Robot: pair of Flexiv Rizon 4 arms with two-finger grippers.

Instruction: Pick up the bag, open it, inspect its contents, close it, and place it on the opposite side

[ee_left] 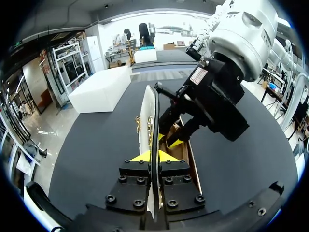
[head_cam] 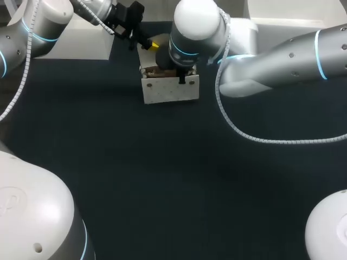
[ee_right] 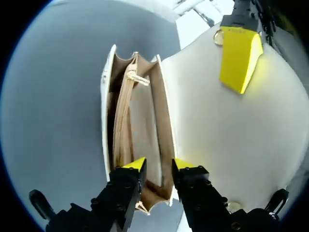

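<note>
Bag [head_cam: 169, 89], white with a tan lining, stands upright on the dark table [head_cam: 162, 179] near the far edge, about midway along it, with its mouth open upward. Its broad white flap [ee_right: 217, 135] is lifted clear of the mouth and held up on the far side. The left pincer [ee_left: 153, 157], coming in from the far left corner, is pressed together on the flap's thin, dark-trimmed edge, its yellow tips on either face of it. Gold fittings [ee_left: 138, 123] show on the flap just ahead of those tips. The right arm [head_cam: 282, 54] reaches in from the right side and ends directly above the bag. The right pincer [ee_right: 159, 164] points down into the open mouth, astride the lined wall nearest the flap; whether it pinches that wall I cannot tell. Inside, the lining forms narrow pockets parted by a divider [ee_right: 126, 125], with a small pale pull tab [ee_right: 137, 78] at its end.
</note>
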